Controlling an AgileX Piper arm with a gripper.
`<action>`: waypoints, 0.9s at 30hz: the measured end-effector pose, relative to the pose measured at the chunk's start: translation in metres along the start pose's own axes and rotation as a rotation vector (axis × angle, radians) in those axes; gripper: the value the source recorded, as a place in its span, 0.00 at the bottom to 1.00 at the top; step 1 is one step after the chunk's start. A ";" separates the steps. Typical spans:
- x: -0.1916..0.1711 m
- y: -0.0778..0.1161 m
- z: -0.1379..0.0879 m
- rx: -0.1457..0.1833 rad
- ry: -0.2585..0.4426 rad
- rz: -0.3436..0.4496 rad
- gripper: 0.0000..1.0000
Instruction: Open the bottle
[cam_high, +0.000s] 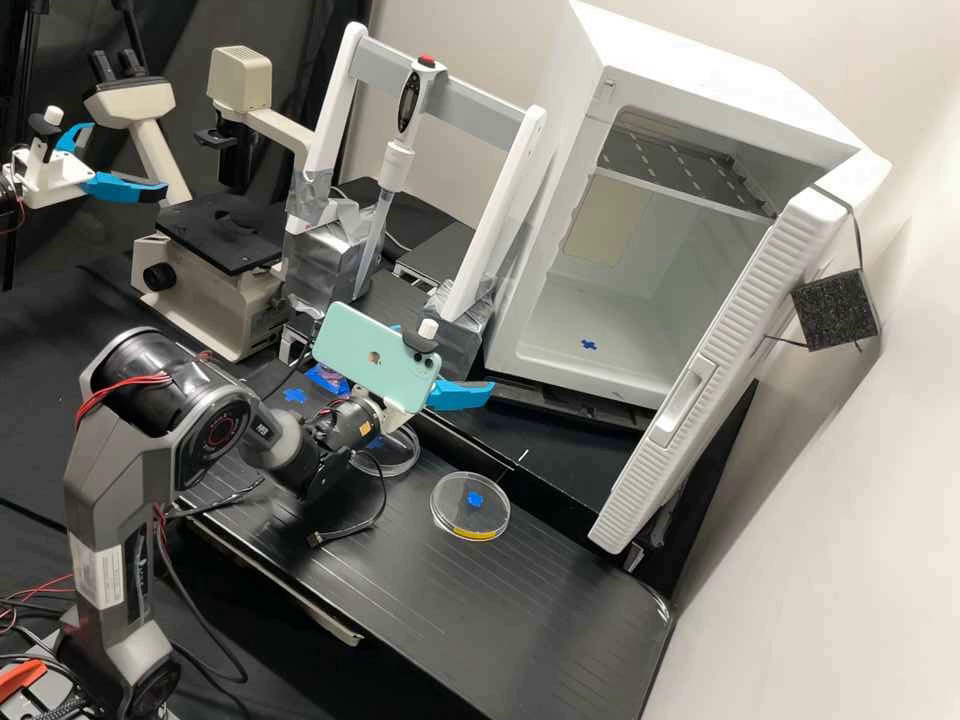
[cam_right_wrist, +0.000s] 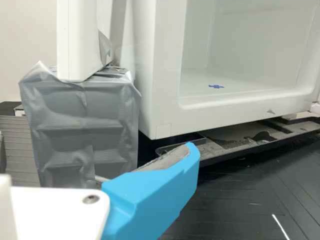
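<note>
In the high view my gripper (cam_high: 446, 362) hangs above the far edge of the black bench, in front of the white cabinet. A mint-green phone (cam_high: 375, 360) on its mount hides part of it. Its blue fingers (cam_high: 459, 394) stand apart, with nothing seen between them. In the wrist view the gripper (cam_right_wrist: 186, 159) has one blue finger in front of the cabinet's lower edge and a block wrapped in silver tape.
The cabinet (cam_high: 552, 340) stands open at the back right. Beside it is a white frame (cam_high: 503, 205) on taped blocks. A clear dish (cam_high: 490, 518) lies on the black bench (cam_high: 520, 610); another is under the wrist. A microscope (cam_high: 200, 290) stands behind; a second arm is at far left.
</note>
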 end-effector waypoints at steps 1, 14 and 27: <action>0.000 0.000 0.000 0.000 0.000 0.000 1.00; -0.029 0.007 -0.012 0.008 0.065 0.026 1.00; -0.061 -0.014 -0.051 0.021 0.259 -0.025 1.00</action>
